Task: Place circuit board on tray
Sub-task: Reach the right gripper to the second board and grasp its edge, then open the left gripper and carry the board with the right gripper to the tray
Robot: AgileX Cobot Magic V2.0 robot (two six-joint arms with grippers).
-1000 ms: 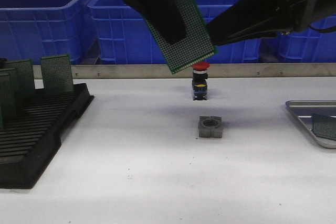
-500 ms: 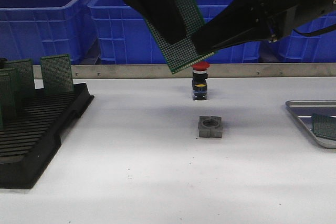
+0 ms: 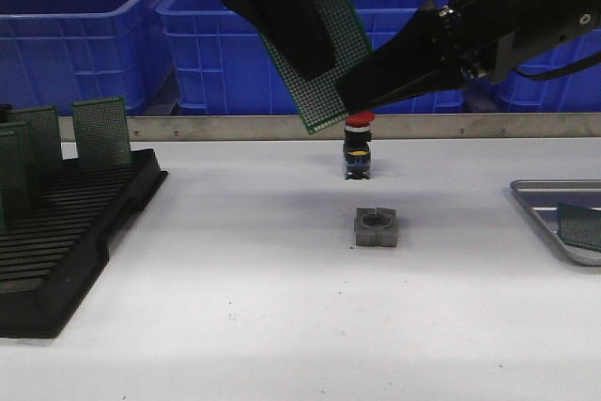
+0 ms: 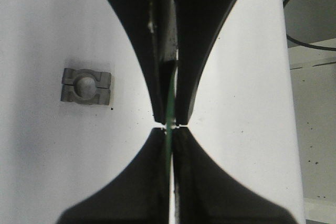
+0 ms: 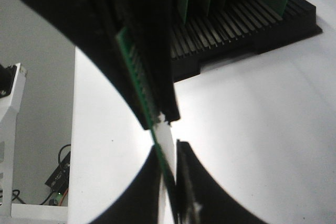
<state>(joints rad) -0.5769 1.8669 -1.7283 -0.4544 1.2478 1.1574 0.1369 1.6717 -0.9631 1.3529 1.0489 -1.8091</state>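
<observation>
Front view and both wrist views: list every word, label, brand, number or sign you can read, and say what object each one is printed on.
None: no text can be read in any view.
The circuit board, gripped by the left claw, shows only a hole grid.
The red-capped push button has a yellow spot, too small to read.
The blue bins, black rack and tray carry no visible markings.

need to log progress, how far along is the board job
Roughly midway. One board already lies in the tray on the table's right side. A second board is in the air above the red button, held by the left tool, with the right tool closing around its edge for a handover. Left: the right arm takes it and lays it in the tray. More boards wait in the black rack.
</observation>
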